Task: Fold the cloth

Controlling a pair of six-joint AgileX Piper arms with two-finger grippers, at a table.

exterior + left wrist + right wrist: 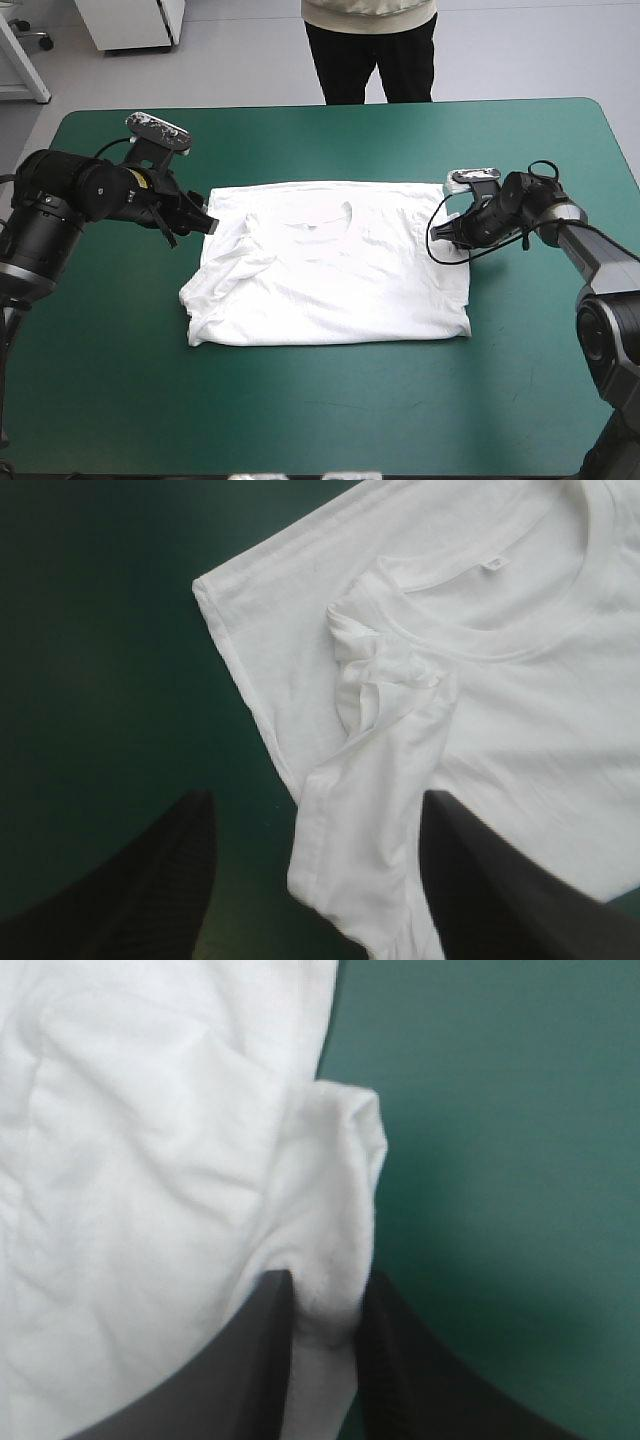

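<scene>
High view: T-shirt lies flat, central on the tabletop, collar toward the far edge. It's light and limp with no stiffness. Expect sag and creases, so you grab hems or corners, not mid-panel. Right gripper is pinched on a fold at its right side. Left gripper is spread, hovering high by the shirt's left edge.
</scene>
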